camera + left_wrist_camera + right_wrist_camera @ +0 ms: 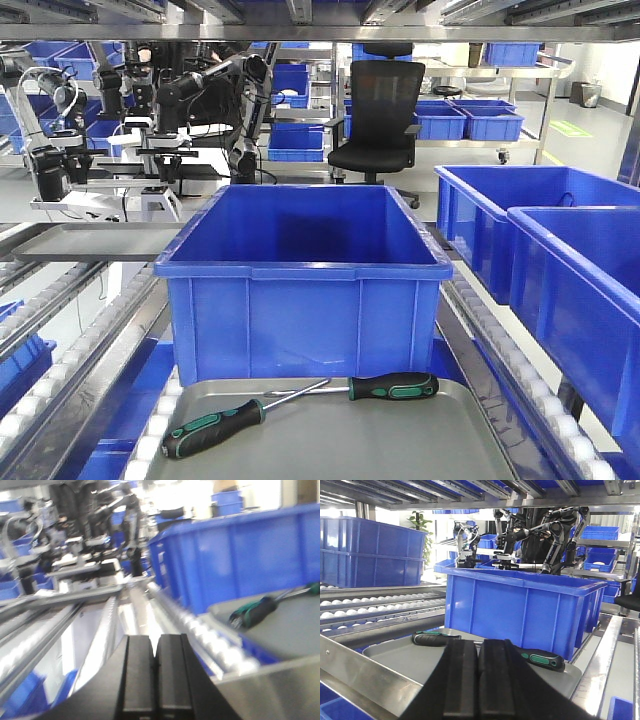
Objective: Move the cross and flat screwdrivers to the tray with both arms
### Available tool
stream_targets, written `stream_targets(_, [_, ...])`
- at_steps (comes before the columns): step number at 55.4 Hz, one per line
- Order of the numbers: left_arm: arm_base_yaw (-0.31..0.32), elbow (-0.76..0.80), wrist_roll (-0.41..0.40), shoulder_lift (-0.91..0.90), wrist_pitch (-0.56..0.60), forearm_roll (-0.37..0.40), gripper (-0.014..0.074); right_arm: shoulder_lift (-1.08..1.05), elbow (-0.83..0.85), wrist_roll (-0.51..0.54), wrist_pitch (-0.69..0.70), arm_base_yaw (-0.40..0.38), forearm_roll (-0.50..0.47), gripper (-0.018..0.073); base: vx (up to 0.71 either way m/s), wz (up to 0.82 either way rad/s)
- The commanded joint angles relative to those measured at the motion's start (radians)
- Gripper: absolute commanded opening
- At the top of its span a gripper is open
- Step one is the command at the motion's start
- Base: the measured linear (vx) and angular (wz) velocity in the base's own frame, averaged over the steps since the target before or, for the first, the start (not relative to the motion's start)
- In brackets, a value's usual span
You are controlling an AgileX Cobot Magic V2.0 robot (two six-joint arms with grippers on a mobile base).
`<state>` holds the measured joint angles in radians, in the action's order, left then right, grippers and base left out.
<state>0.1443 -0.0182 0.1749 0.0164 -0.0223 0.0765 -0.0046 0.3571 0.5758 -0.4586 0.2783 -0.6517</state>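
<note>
A: Where are the screwdrivers?
B: Both lie flat in the tray (470, 440), just in front of the blue bin (305, 290). In the front view the left screwdriver (215, 427) sits at about 10 o'clock of the tray, its shaft running up toward 2 o'clock. The right screwdriver (393, 386) lies near 12 o'clock, handle to the right, shaft pointing left. The two shaft tips lie close together, near mid-tray.
A: And the arms?
B: The left gripper (155, 672) has its fingers (137, 675) pressed together, grasping nothing; it hangs over the roller lane at the tray's 9 o'clock side. The right gripper (478, 680) is likewise clenched and empty, at the tray's near edge, apart from both handles.
A: Anything touching a tool?
B: No.
</note>
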Motion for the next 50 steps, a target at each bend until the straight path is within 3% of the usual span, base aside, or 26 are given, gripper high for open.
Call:
stream_targets(1, [-0.019,0.017,-0.007,-0.044,0.031,-0.005,0.0003,0.016,0.024,-0.001,0.069,-0.002,-0.016,-0.0008,0.0,0.0])
stream_targets(50, [-0.024,0.017,-0.007,-0.04,-0.001,0.0,0.0003,0.016,0.024,0.008,0.072,-0.002,-0.009,-0.0008,0.0,0.0])
